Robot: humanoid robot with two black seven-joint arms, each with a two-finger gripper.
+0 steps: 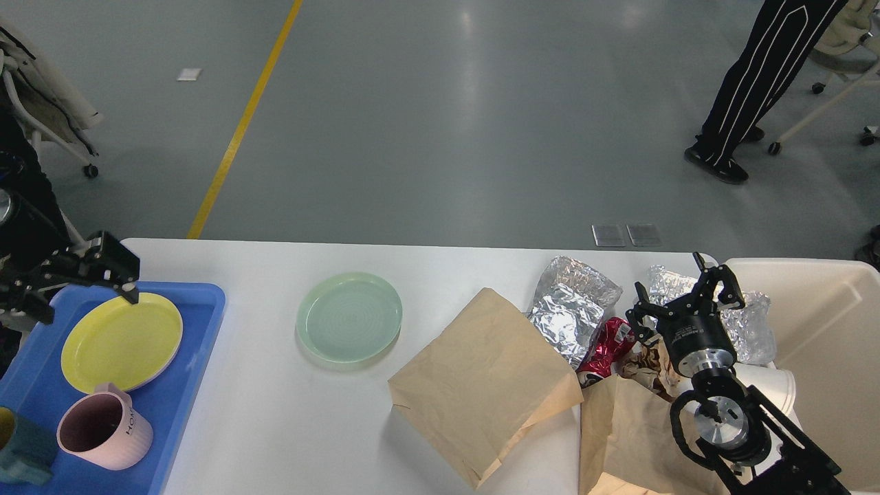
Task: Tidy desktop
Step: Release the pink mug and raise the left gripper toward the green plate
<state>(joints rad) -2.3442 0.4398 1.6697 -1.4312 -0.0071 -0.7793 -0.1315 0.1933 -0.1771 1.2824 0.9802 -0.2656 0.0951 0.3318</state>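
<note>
We are seeing a white desktop (261, 426), a blue tray (199, 323) carrying a yellow plate (120, 340) and a pink ribbed mug (103, 430), a pale green plate (349, 316) with fine rings, brown paper bags (481, 392), silver foil (570, 309), a crushed red can (608, 344) and a cream bin (832, 357).

left claw (122, 278) empty, right claw (680, 292) spread

Industrial hall or lab: grey floor (440, 117) with yellow line (244, 120), wheeled chairs (842, 62).
</note>
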